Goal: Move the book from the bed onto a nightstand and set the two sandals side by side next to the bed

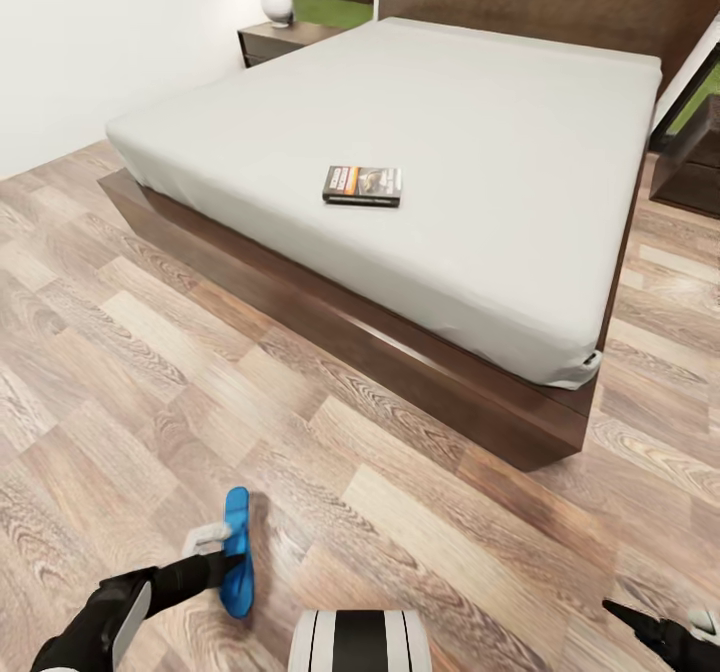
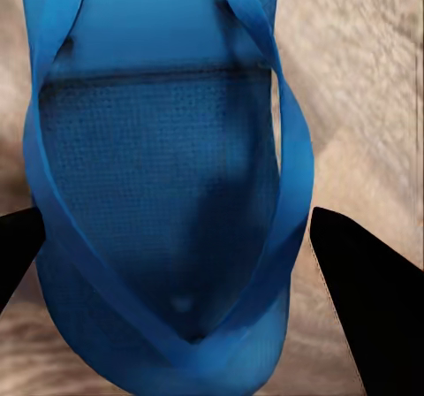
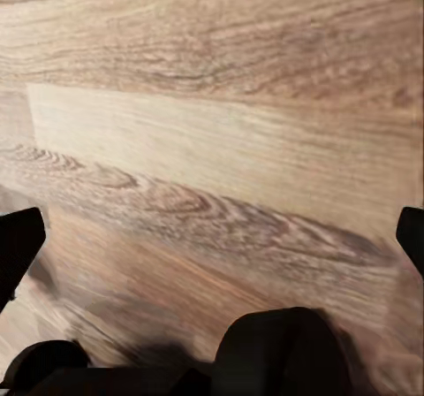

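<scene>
Holding one blue sandal (image 1: 237, 552) above the floor (image 1: 400, 512) before the bed (image 1: 420, 132), my left gripper (image 1: 225, 564) keeps its jaws closed on it; right gripper (image 1: 640, 624) open; book (image 1: 362, 185) on the mattress.

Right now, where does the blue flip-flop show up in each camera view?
Head view: the blue flip-flop is held tilted over the wood-plank floor near the bottom left, in the left gripper.
Left wrist view: it sits between the two dark fingers.
Right wrist view: not in it.
Shared landmark: the wood-plank floor.
</scene>
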Tool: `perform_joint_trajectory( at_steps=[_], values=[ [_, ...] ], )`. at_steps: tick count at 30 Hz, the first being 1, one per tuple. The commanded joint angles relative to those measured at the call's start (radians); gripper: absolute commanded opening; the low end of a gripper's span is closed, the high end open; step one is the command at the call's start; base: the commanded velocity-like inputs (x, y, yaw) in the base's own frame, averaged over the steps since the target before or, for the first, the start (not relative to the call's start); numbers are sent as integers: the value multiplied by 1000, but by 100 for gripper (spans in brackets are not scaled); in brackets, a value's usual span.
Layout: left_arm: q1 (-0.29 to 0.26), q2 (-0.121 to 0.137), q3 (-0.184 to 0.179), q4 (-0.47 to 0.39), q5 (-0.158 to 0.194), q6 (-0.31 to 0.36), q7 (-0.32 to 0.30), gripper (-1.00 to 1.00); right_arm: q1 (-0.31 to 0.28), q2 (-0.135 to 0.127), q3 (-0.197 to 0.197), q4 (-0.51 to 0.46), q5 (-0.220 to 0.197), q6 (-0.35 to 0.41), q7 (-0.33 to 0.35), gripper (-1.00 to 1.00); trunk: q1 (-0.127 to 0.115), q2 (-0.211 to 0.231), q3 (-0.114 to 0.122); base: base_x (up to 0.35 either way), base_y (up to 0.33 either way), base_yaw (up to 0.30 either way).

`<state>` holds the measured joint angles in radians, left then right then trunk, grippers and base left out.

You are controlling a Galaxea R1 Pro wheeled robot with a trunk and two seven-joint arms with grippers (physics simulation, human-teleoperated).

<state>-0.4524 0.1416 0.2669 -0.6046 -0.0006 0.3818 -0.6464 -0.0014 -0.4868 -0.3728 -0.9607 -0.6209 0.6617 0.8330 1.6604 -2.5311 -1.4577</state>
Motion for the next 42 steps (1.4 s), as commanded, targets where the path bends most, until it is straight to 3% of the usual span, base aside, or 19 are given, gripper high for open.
perform_joint_trajectory(
  at_steps=[1, 2, 5, 8, 13, 25, 31, 37, 42],
  values=[
    [0, 12, 15, 18, 1, -7, -45, -100, 0, 1, -1, 29, 27, -17, 0, 100, -1, 0, 3, 0, 0, 0],
    [0, 19, 18, 26, 1, -13, -66, -100, 0, 2, 0, 45, 46, -29, 0, 100, -1, 0, 7, 0, 0, 0],
    [0, 56, 31, 86, -1, -40, -176, -100, 0, 4, -1, 163, 181, -155, -1, 100, -2, 1, 15, 0, 0, 0],
    [0, 62, 32, 100, -1, -76, -196, -100, 0, 5, 1, 213, 216, -275, 0, 100, -2, 1, 15, 0, 0, 0],
    [0, 59, 31, 105, -1, -126, -203, -100, 0, 5, 1, 285, 226, -402, -1, 100, -2, 1, 19, 0, 0, 0],
    [0, 34, 34, 133, 0, -134, -196, -100, 0, 6, 0, 335, 227, -471, -3, 100, -8, 4, 65, 0, 0, 0],
    [0, 32, 116, 146, -1, -135, -194, -100, 0, 8, 0, 348, 226, -519, -3, 100, -10, 5, 89, 0, 0, 0],
    [0, 27, 131, 150, -2, -135, -193, -100, 0, 11, 0, 397, 225, -530, -3, 100, -13, 7, 112, 0, 0, 0],
    [0, 27, 131, 161, -4, -135, -193, -100, 0, 11, -1, 462, 225, -594, -3, 100, -15, 8, 131, 0, 0, 0]
  ],
)
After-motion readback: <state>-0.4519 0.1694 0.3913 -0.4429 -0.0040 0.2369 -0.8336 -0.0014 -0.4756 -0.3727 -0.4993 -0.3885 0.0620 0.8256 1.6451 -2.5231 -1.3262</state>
